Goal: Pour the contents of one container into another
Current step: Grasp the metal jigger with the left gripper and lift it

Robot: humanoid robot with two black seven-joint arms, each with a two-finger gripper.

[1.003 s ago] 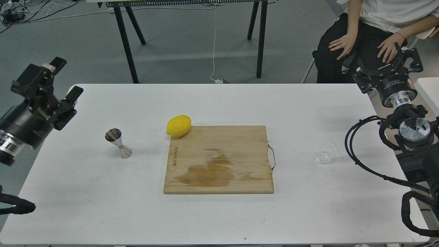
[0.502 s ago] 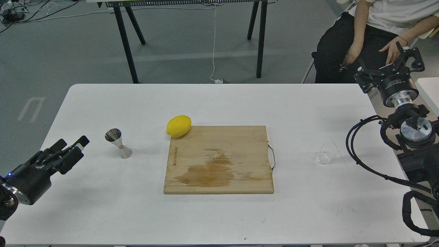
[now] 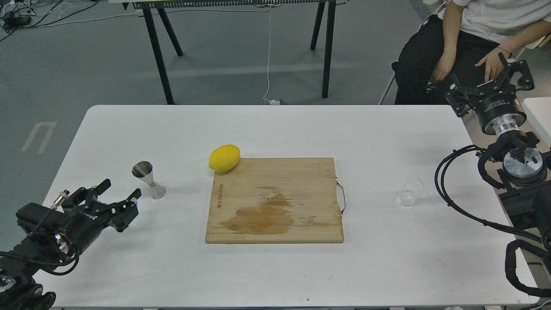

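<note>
Steel hourglass jigger on white bench now has left gripper dropped beside it, fingers spread; right gripper also spread, far from clear glass cup.

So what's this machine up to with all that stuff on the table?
Nothing is being held yet. The left tool hangs open, low over the table, close to the steel jigger but not touching it. The right tool is open too, raised by the table's far right edge, well away from the clear glass cup. A lemon rests against the cutting board.
</note>
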